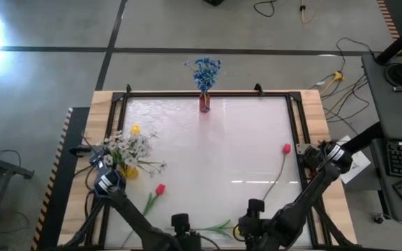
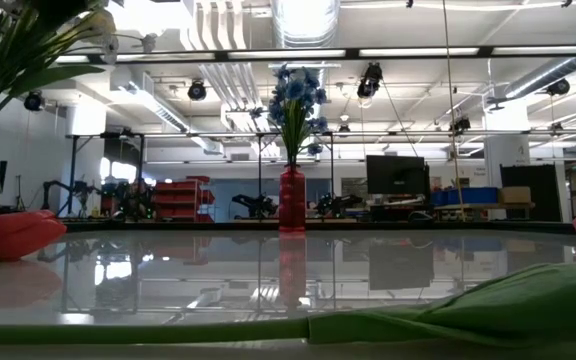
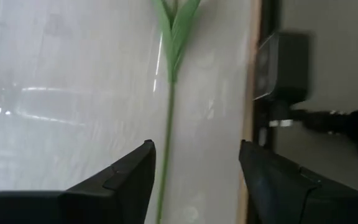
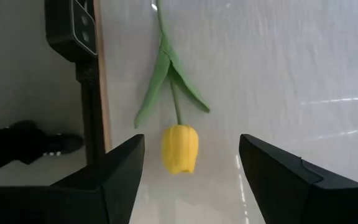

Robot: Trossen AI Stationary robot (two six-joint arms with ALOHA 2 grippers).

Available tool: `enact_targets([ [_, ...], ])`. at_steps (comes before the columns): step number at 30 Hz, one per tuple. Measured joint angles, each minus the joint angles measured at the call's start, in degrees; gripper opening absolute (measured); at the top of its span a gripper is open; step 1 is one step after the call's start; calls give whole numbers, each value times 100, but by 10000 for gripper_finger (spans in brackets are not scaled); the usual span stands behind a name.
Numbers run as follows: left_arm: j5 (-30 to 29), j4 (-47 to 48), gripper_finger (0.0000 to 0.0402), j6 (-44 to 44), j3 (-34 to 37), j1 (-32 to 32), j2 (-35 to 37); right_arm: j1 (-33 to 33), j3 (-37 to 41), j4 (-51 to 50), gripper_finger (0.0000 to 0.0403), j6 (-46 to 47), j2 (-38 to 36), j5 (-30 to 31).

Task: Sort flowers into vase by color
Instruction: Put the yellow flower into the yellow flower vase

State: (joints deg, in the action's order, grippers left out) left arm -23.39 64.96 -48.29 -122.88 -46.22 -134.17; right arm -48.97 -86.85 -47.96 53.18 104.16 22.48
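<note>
Both arms are sitting low at the near edge of the table [image 1: 208,157]; left gripper [image 3: 194,177] is hovering there with its fingers spread, a green stem [image 3: 166,124] running along the surface between them without touching either finger; right gripper [image 4: 191,177] is also spread wide, a yellow tulip [image 4: 179,148] lying flat between its fingers, bloom pointing toward the wrist, clear of both

This stem and tulip are lying together along the near edge, just inside the frame, the tulip's bloom hidden from above by the right arm

Red vase [image 1: 205,103] is standing upright at the middle of the far edge, holding the blue blossom cluster [image 1: 204,70]; gold vase [image 1: 129,171] is standing near the left edge, holding the white sprays [image 1: 128,148], with a second yellow bloom [image 1: 135,130] just beyond them

One red-pink tulip [image 1: 160,189] is lying near the near-left corner, stem angling toward the near edge; another red-pink tulip [image 1: 286,148] is lying by the right edge, its long stem trailing toward the near edge
</note>
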Motion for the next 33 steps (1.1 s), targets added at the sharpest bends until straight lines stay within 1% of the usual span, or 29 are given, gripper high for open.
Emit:
enact_targets([
  [3,196,-281,196,139,294,132,-9,-2,-2,56,244,85,-46,-3],
  [6,496,-951,177,412,572,331,-4,-6,-9,118,237,86,-94,-1],
  [8,569,-1266,170,517,691,444,-9,-6,-9,140,235,85,-94,-4],
  [10,549,-1546,169,552,788,541,-6,-6,-9,188,235,86,-94,-4],
  [14,437,-1685,173,665,945,691,-4,-13,-9,246,237,90,-96,-7],
  [17,515,-2158,173,817,1166,783,-4,-13,-9,248,237,84,-96,-9],
  [21,493,-3062,173,1060,1510,854,-4,-13,-9,248,237,84,-96,-15],
  [25,495,-3572,169,1071,1809,929,-4,-13,-9,246,237,84,-96,-17],
  [30,509,-3711,153,1013,1990,1065,-14,-13,-9,248,237,79,-96,-16],
  [33,707,-3716,134,1128,1989,1121,-29,-13,-9,267,237,79,-96,-18],
])
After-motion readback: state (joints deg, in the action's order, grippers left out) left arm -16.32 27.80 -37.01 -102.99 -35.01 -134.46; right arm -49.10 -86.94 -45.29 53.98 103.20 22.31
